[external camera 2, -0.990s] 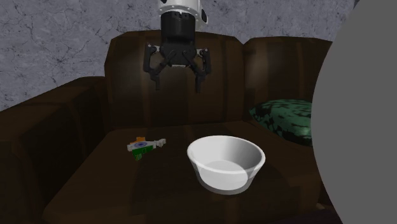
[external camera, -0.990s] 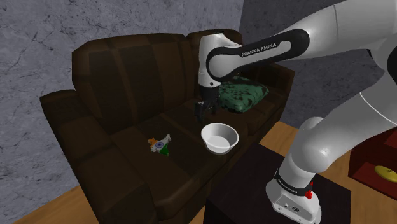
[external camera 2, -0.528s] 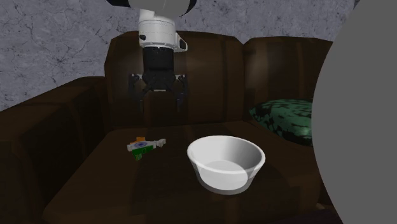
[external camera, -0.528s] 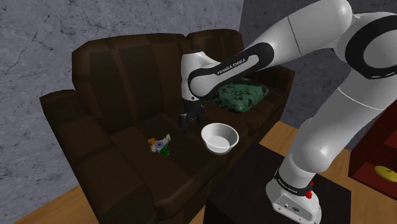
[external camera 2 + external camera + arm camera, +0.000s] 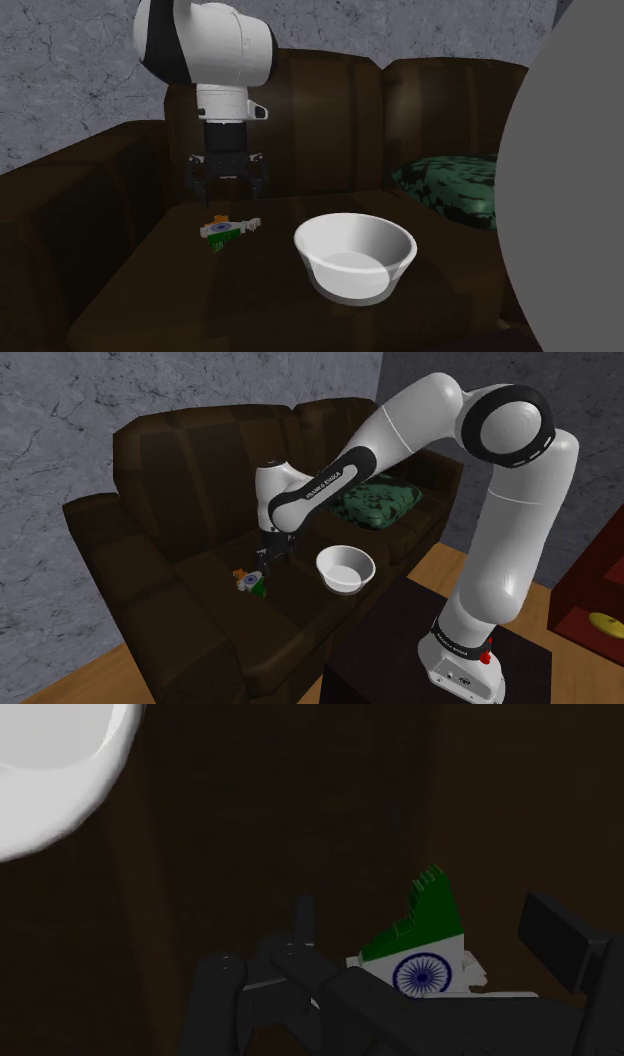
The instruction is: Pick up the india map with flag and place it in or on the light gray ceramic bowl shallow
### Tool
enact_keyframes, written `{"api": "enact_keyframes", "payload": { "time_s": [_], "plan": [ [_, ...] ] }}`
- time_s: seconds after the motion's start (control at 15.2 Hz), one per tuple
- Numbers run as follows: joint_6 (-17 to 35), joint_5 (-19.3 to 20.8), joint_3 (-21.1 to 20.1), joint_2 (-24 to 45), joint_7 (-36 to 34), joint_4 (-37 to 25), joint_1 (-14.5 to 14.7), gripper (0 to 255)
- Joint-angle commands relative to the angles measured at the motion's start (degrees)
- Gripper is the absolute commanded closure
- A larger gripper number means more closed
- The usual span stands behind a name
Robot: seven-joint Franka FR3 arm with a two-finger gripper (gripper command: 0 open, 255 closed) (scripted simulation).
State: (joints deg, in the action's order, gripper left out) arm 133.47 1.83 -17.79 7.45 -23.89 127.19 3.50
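My black two-finger gripper (image 5: 228, 190), fingers spread wide and empty, hangs just above the small flat orange-white-green India-shaped map (image 5: 225, 228), which lies near the shallow white bowl (image 5: 340, 280), between my fingers with its long axis seemingly across their closing line.

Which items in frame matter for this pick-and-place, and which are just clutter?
Job: flag-coloured India map; white bowl; gripper, open above the map.
Lying about: green patterned cushion; brown sofa; yellow object on red shelf.
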Motion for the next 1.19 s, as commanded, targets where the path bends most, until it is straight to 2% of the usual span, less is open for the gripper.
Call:
{"api": "enact_keyframes", "payload": {
  "time_s": [0.0,0.33,0.79,1.12],
  "plan": [
    [1.4,2.6,0.1,4.9,-2.8,-3.6,1.0,0],
    [3.6,7.5,1.7,15.2,-7.7,-11.9,3.9,0],
    [7.6,9.1,2.8,19.2,-8.8,-11.7,4.7,0],
    [8.0,9.3,2.9,19.6,-8.9,-11.7,4.8,0]
  ]
}}
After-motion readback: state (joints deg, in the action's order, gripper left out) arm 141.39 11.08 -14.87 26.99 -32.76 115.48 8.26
